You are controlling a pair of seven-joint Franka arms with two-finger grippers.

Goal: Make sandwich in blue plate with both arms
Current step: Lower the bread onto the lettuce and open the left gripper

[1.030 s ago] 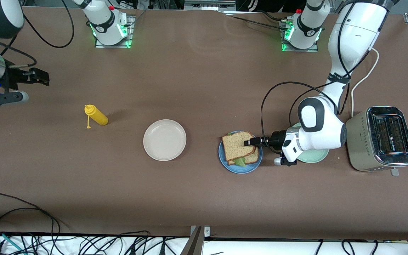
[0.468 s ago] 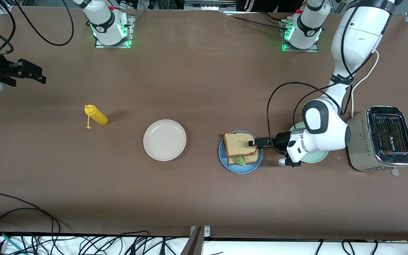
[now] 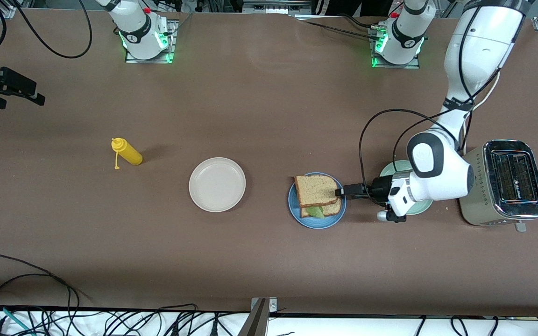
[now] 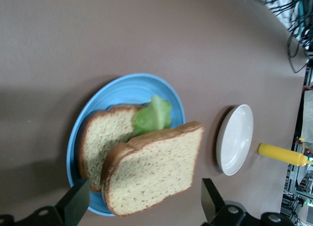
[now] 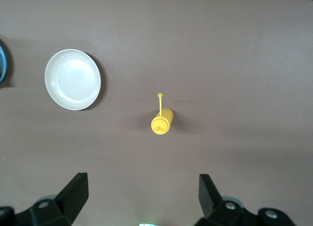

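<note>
Sandwich (image 3: pixel 318 197) stacked on blue plate (image 3: pixel 316 221), left gripper (image 3: pixel 343 191) spread empty at its three o'clock edge, right gripper (image 3: pixel 19 93) spread, waiting over table's right-arm end

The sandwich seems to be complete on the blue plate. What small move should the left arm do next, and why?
Probably draw the left end effector back from the blue plate, toward the mint-green plate. The sandwich already lies stacked on the blue plate with lettuce between its slices, and the open fingers hold nothing. The right end effector waits open near the table's edge.
</note>
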